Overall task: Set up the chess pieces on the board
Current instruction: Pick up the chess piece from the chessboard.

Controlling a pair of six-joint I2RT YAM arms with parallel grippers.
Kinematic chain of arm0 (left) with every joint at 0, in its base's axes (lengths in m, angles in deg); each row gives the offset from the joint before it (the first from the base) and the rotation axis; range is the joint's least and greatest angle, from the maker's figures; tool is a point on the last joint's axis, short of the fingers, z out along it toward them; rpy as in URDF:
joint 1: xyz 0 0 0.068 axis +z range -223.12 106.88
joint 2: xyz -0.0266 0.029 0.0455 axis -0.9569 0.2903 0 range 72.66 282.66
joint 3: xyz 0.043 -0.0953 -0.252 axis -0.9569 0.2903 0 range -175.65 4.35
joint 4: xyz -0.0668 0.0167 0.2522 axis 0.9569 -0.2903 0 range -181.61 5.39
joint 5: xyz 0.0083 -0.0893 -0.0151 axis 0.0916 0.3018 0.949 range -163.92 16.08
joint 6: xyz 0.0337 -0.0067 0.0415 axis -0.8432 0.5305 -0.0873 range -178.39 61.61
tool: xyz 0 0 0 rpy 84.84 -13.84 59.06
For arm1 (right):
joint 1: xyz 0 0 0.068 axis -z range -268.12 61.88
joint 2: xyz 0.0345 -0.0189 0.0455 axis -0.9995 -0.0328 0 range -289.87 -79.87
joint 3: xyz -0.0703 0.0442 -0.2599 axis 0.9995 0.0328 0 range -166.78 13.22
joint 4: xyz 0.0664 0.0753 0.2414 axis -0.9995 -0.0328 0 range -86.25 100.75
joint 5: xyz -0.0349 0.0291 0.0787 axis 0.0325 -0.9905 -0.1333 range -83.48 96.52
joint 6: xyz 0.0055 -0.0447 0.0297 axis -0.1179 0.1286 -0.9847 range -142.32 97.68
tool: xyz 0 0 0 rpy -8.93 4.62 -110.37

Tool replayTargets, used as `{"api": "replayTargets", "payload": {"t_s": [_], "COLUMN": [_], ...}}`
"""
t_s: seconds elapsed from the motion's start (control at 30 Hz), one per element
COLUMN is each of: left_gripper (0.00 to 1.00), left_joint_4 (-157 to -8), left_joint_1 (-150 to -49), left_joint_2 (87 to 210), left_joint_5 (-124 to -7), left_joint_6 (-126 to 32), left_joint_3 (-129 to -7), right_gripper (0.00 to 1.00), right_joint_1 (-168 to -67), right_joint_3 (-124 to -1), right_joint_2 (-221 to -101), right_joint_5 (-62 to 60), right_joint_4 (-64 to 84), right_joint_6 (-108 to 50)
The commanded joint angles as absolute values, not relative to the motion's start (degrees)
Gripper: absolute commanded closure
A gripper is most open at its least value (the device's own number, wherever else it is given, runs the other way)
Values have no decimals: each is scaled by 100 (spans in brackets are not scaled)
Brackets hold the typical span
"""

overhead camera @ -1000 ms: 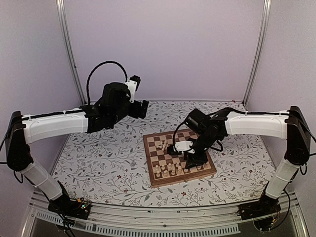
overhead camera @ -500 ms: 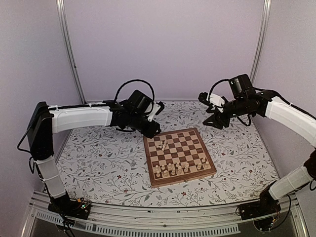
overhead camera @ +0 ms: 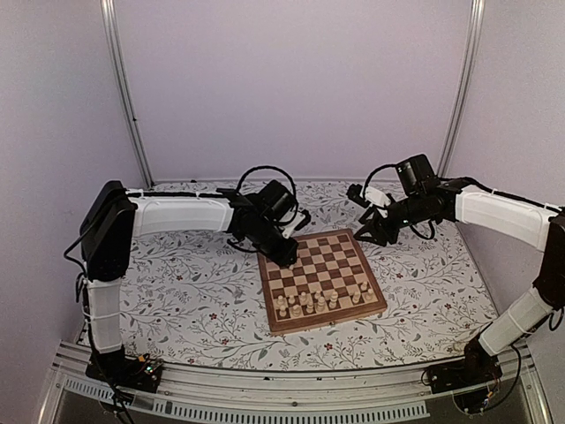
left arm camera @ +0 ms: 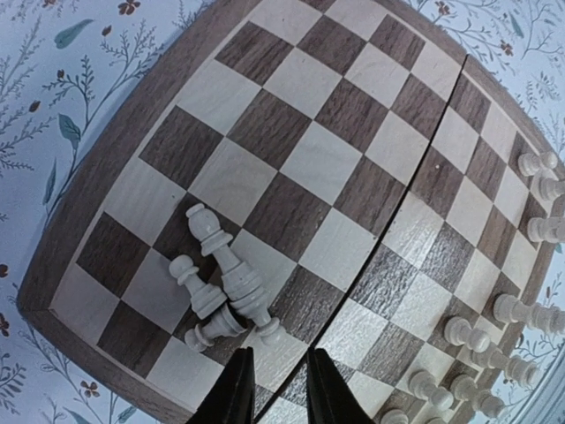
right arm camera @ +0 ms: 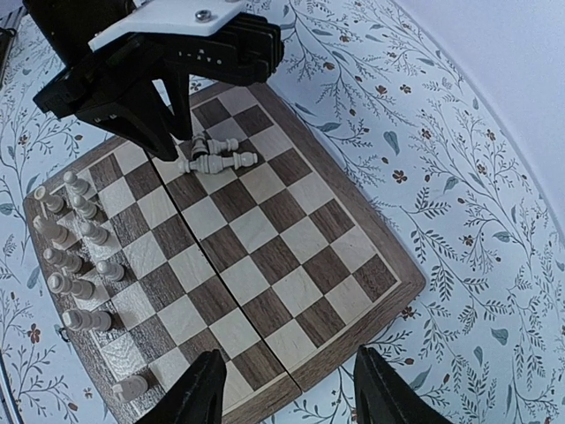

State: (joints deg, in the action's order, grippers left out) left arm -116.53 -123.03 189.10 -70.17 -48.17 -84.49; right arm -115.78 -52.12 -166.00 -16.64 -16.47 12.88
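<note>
Okay, top cam first. L arm has swung in from the far left, and the left gripper (overhead camera: 287,253) now sits low over the far-left corner of the board (overhead camera: 335,261). R arm has pulled off the board, so the right gripper (overhead camera: 365,228) hangs just past the far-right corner, above the floral tabletop (overhead camera: 194,291). Standing pieces (overhead camera: 305,303) line the near edge. Reads like a handover: R is done for now, L is going for the strays. The L wrist blocks that corner from up here.

L wrist cam: fallen pieces (left arm camera: 221,283) lie tangled on the corner squares, three or maybe four, hard to separate. Its fingers (left arm camera: 237,389) have narrowed to a slim gap w/ nothing in it, just beside the pile and not on it yet. Fingertips show at the frame's bottom edge, still held above the wood.

R wrist cam: fingers (right arm camera: 205,389) spread wide and empty, w/ the board below. The pile shows at the far corner right under L's tips. Piece types too small to call.
</note>
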Motion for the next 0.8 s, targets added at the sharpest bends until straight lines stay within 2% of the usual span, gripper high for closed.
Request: {"api": "replayTargets", "payload": {"t_s": [0.0, 0.33, 0.5, 0.77], "left_gripper": [78, 78, 72, 77], "left_joint_4": [-11837, -11943, -12094, -12152], "left_joint_1": [-12340, -12348, -12357, -12357], "left_joint_2": [19125, 19550, 19725, 19906], "left_joint_5": [-6840, -6992, -7305, -7507], "left_joint_6": [-4681, -4597, -4590, -4625], "left_joint_3": [-8697, -8983, -9154, -9257], "right_gripper": [48, 48, 48, 48], "right_joint_1": [-11553, -11544, -11543, -11543], "right_joint_3": [-4957, -4798, -4778, -4770], "right_joint_2": [-16644, -16609, -16618, -16649], "right_joint_5": [-1800, -1800, -1817, -1859], "right_joint_4": [-1267, -1179, -1175, -1175], "right_joint_6": [1201, 1307, 1327, 1327]}}
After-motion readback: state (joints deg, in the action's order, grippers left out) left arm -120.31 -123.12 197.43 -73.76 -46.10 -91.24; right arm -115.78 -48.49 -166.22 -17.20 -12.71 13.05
